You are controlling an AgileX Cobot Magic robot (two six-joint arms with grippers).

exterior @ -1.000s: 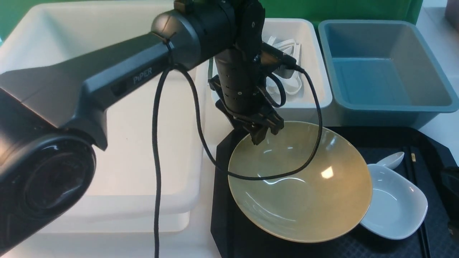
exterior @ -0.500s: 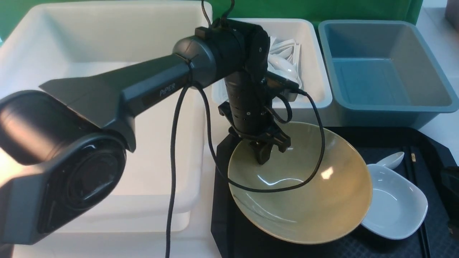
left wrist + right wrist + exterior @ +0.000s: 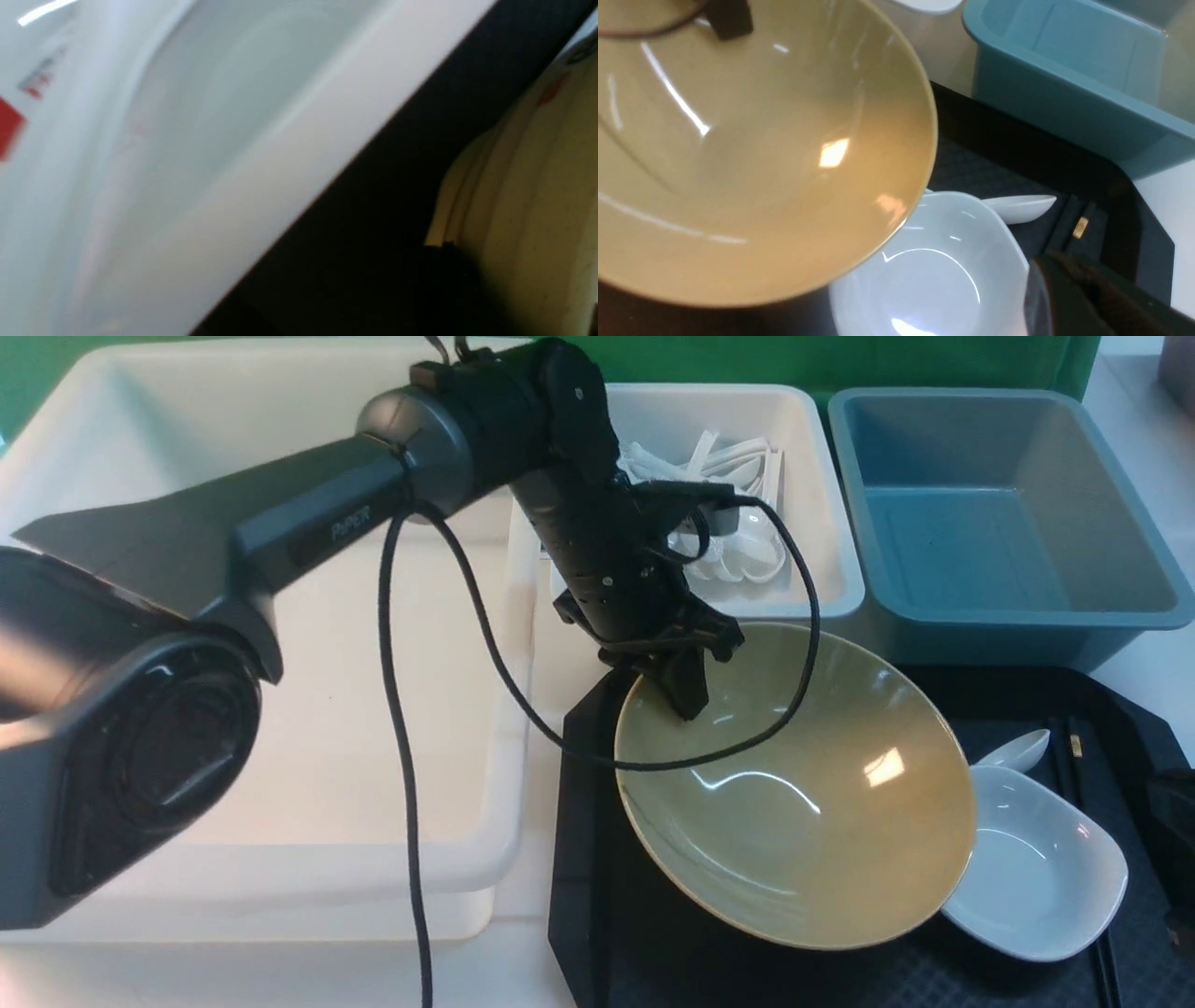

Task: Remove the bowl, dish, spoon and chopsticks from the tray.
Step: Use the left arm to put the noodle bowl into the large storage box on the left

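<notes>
Tray [image 3: 579, 859] still carries everything, but the bowl [image 3: 794, 784] now tips up at its rim: your left gripper [image 3: 686, 695] has pinched it. Beside it wait the dish [image 3: 1036, 877], spoon [image 3: 1022, 749] and chopsticks [image 3: 1075, 744]; lift next.

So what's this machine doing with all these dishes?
The robot's left gripper grips the rim of the large glossy mustard-yellow bowl, which is tilted over the flat black plastic tray. The small white dish, white soup spoon and thin black chopsticks lie on the tray beside it, untouched.
</notes>
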